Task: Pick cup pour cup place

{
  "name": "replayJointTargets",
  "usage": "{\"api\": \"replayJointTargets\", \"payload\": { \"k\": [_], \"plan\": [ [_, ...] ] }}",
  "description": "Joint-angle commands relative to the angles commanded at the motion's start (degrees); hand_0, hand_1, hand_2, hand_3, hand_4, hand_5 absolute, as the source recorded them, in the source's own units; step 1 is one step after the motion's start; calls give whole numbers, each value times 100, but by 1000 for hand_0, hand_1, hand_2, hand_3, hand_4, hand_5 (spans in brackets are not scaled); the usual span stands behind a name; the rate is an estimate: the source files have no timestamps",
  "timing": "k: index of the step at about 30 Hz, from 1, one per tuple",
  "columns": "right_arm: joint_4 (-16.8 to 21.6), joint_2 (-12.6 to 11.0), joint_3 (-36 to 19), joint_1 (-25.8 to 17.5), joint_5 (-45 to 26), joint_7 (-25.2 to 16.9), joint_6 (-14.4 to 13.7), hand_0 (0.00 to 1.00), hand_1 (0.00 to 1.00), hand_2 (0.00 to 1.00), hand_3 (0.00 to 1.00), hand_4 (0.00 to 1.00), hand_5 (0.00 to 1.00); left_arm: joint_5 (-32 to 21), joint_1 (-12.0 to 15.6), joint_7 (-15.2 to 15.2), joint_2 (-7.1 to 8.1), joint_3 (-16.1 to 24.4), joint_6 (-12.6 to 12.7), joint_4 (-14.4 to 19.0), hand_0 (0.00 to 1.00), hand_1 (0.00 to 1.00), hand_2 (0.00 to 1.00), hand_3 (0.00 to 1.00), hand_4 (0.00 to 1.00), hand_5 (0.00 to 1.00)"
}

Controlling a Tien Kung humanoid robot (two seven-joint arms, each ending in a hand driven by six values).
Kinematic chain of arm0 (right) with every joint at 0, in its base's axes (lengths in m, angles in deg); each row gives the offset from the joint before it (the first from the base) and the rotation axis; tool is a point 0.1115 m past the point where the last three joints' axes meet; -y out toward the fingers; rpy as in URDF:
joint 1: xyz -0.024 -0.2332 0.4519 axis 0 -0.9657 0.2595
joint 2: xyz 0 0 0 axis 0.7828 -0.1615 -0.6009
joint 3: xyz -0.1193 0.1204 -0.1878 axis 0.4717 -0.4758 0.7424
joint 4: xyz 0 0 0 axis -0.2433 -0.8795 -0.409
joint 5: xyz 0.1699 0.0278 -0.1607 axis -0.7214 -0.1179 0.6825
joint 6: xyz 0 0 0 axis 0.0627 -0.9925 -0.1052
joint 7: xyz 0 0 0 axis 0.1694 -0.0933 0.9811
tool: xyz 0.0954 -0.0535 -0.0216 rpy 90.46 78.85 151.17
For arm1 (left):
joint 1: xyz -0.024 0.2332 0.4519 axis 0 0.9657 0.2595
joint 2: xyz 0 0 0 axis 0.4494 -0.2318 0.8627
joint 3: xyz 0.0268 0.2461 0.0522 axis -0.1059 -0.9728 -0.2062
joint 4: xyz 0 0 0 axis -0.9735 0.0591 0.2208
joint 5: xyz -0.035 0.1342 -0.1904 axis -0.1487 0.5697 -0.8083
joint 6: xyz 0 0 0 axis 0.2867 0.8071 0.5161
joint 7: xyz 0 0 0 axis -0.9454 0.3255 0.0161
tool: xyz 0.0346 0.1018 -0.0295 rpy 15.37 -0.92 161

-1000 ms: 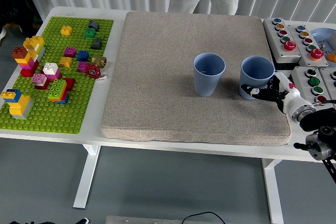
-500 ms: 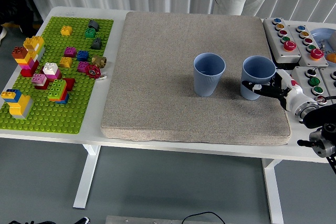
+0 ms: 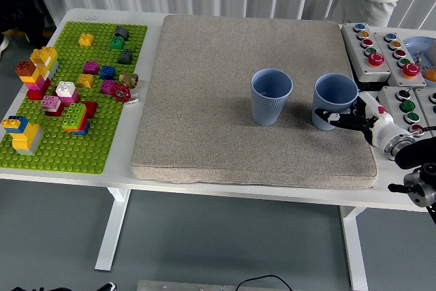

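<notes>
Head view: place step. The right robot hand [image 3: 343, 118] opens its fingers [image 3: 330, 116] around the right cup [image 3: 334, 100], upright on the mat [image 3: 204, 100] beside the left cup [image 3: 271, 96]. Next: draw back, leaving that cup standing

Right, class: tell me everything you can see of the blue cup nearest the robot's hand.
The right cup is pale blue with fine vertical ribs, plastic or ceramic by its look. It stands upright with its mouth open, on the right part of the grey mat, apart from its twin, the left cup. The right hand opens around its lower side, one black finger lying across the front. Its contents cannot be seen.
</notes>
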Motion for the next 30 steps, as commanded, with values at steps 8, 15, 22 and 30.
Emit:
{"api": "replayJointTargets", "payload": {
  "k": [8, 15, 22, 30],
  "plan": [
    [22, -31, -20, -27, 7, 4, 15, 954, 930, 998, 964, 824, 375, 11, 21, 7, 3, 11, -1, 1, 800, 854, 864, 790, 502, 998],
    [147, -140, -61, -127, 14, 11, 30, 959, 930, 998, 961, 861, 414, 8, 48, 10, 8, 10, -4, 2, 800, 854, 865, 790, 502, 998],
    [254, -259, -167, -208, 26, 20, 84, 959, 930, 998, 959, 861, 418, -15, 37, 0, 12, -9, -4, -2, 800, 854, 865, 790, 502, 998],
    [418, -450, -337, -348, 28, 26, 122, 957, 930, 998, 957, 861, 421, -39, 30, -9, 15, -25, -4, -6, 800, 854, 864, 790, 502, 998]
  ]
}}
